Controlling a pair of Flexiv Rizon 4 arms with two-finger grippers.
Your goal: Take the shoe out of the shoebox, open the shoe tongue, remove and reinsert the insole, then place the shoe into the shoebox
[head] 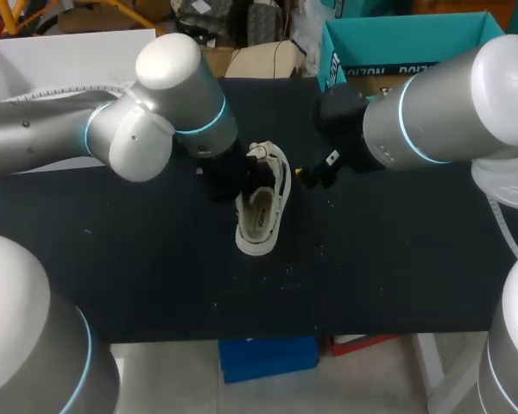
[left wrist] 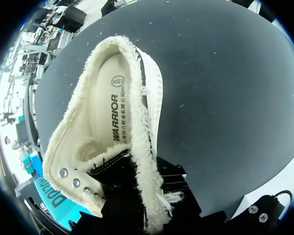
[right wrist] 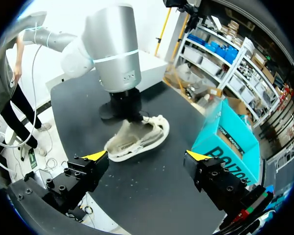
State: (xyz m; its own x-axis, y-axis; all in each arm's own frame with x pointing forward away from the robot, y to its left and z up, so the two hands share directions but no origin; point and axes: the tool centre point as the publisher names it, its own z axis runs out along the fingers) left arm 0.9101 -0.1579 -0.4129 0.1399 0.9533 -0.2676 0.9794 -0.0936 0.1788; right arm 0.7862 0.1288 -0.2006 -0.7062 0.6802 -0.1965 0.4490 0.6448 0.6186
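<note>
A cream shoe with frayed edges lies on the black table, its opening facing up and its printed insole showing inside. My left gripper comes down at the shoe's laced end. In the left wrist view its black fingers are shut on the frayed edge by the eyelets; their yellow tips are hidden. My right gripper hangs open and empty a short way from the shoe. It shows right of the shoe in the head view. The teal shoebox stands open at the back right.
The shoebox sits close to the right gripper's far side. My left arm's thick grey wrist stands upright over the shoe. Bare black tabletop lies in front of and beside the shoe.
</note>
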